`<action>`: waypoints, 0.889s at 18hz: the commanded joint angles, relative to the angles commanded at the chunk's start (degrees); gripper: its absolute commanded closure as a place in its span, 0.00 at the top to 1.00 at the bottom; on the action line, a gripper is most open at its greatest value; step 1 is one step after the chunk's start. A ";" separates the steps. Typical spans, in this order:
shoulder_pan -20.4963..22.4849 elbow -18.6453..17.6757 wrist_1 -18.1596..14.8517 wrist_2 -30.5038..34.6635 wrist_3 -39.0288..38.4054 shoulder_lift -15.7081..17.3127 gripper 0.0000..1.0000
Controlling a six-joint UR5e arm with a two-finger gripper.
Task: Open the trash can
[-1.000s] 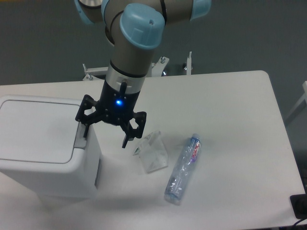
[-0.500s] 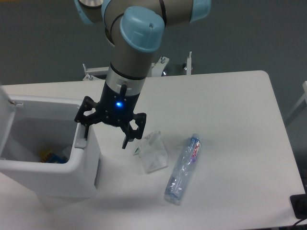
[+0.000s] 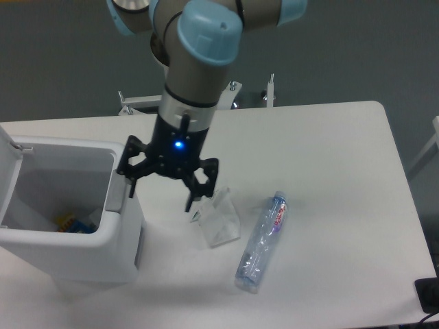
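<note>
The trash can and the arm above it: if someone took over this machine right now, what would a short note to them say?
Tool: open, fingers spread, holding nothing, hanging just right of the trash can's right rim.
Trash can: at the table's left edge, lid swung up on the far left side, inside exposed; something colourful lies at the bottom, too small to identify.
Nearby: a clear plastic bag and a plastic bottle lie on the table to the right, untouched.
Done: the can is open.
Left: probably nothing except backing the arm away.
</note>
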 joint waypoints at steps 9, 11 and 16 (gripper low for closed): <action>11.26 -0.26 -0.61 14.72 29.31 -5.70 1.00; 12.84 -0.17 -0.44 16.43 34.36 -7.81 1.00; 15.39 1.67 0.00 16.70 45.86 -10.02 1.00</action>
